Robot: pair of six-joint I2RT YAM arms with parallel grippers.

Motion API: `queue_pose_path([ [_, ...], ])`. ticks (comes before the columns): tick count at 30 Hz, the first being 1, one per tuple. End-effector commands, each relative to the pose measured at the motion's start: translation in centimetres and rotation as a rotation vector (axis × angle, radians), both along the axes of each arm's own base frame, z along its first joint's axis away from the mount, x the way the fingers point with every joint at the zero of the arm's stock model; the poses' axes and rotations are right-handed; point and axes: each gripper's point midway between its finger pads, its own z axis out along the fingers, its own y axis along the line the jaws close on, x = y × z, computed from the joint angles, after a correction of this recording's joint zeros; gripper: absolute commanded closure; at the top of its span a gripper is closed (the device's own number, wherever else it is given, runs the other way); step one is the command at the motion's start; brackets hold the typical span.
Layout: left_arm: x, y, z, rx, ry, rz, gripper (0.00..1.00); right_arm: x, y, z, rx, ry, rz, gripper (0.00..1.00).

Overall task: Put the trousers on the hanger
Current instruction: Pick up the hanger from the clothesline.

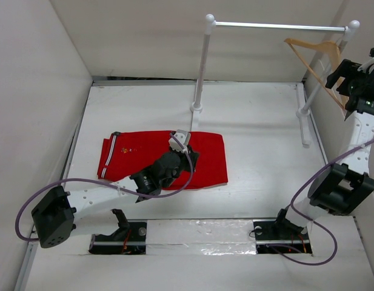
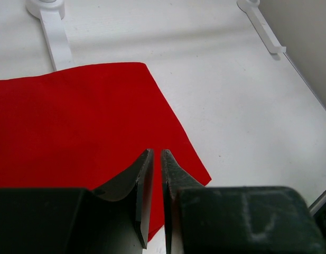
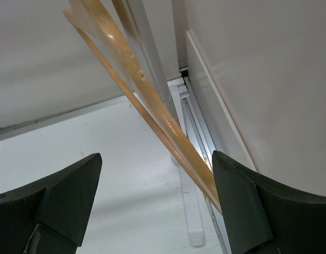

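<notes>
The red trousers lie folded flat on the white table, with the white-striped end at the left. My left gripper hovers low over their right part. In the left wrist view its jaws stand a thin slit apart with nothing between them, and the trousers spread out below. The tan wooden hanger hangs at the right end of the rail. My right gripper is raised beside it and wide open. In the right wrist view the hanger's lower arm runs between the fingers, close to the right one.
The white clothes rail spans the back, with its left post foot just behind the trousers and its right foot by the right wall. White walls enclose the table on three sides. Purple cables loop from both arms.
</notes>
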Motion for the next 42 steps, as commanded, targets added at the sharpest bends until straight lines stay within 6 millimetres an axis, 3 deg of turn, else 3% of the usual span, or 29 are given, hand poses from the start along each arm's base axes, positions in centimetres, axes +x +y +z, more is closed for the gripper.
queue_pose_path([
  [1, 0.4, -0.4, 2.7, -0.063, -0.039, -0.001, 0.91, 0.1, 0.2, 0.2, -0.035, 0.046, 0.063, 0.09],
  [7, 0.5, -1.1, 2.0, -0.048, -0.024, -0.014, 0.90, 0.8, -0.6, -0.7, -0.038, 0.067, 0.051, 0.07],
  [10, 0.6, -1.2, 1.9, -0.044, -0.022, -0.014, 0.90, 1.3, 0.0, -1.5, -0.018, 0.069, 0.096, 0.12],
  [18, 0.6, -1.0, 2.1, -0.043, -0.022, -0.005, 0.90, 1.9, 1.8, -1.9, 0.040, 0.043, 0.167, 0.41],
  [20, 0.6, -0.9, 2.1, -0.045, -0.026, -0.004, 0.90, 1.8, 2.0, -1.7, 0.041, 0.035, 0.169, 0.58],
  [27, 0.4, -1.0, 2.4, -0.054, -0.025, -0.013, 0.90, 1.4, 2.6, -2.7, 0.025, 0.045, 0.133, 0.60],
  [31, 0.4, -1.0, 2.3, -0.057, -0.023, -0.013, 0.90, 1.9, 3.8, -5.0, 0.025, 0.089, 0.127, 0.59],
  [33, 0.4, -1.0, 2.3, -0.054, -0.023, -0.013, 0.90, 2.0, 3.9, -5.6, -0.024, 0.118, 0.107, 0.69],
  [35, 0.5, -1.1, 2.0, -0.047, -0.020, -0.012, 0.90, 2.3, 5.2, -5.7, -0.068, 0.121, 0.092, 0.83],
  [38, 0.5, -1.1, 1.9, -0.046, -0.017, -0.011, 0.90, 2.1, 6.3, -3.7, -0.116, 0.051, 0.079, 0.94],
  [42, 0.6, -1.3, 1.9, -0.048, -0.017, -0.014, 0.89, 2.0, 8.2, 0.3, -0.122, -0.082, 0.089, 1.00],
])
